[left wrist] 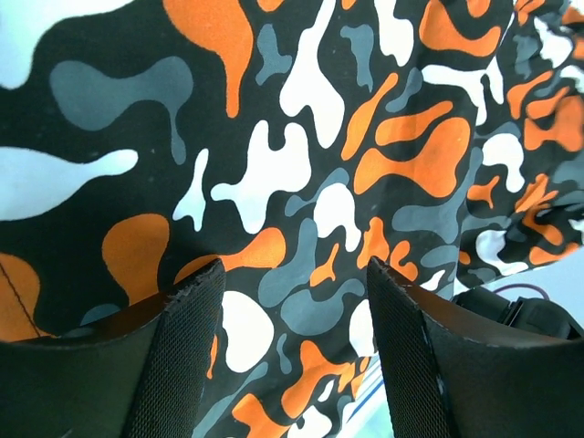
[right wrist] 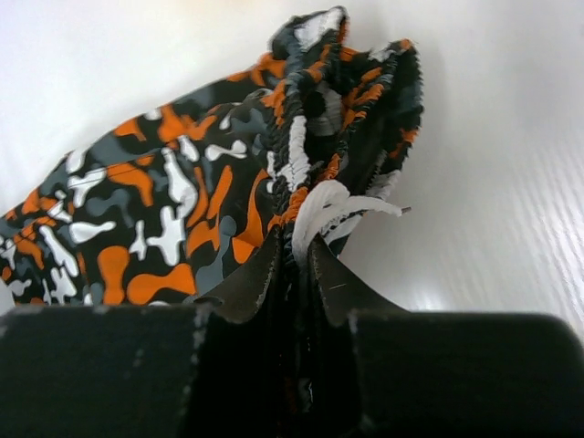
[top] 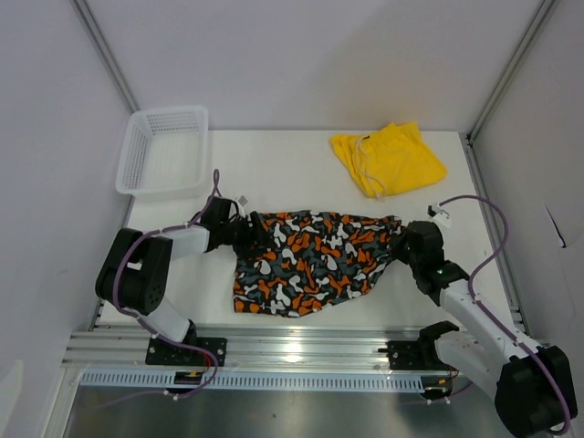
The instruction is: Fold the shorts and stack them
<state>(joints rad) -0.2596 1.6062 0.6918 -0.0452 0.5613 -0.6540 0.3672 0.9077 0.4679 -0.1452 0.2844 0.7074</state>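
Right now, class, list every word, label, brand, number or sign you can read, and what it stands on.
No text can be read in any view.
Patterned shorts: blotch print only, no words.
Yellow shorts: no label showing.
Small white tag beside the left arm: too small to read.
White tag above the right arm: too small to read.

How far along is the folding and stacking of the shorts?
Done: perhaps the plain yellow fabric shorts, compact at far right; how neatly folded is unclear. In hand: the orange, white, black and grey patterned shorts lie spread, right gripper shut on their waistband, left gripper open at the other end. Left: folding them and stacking both.
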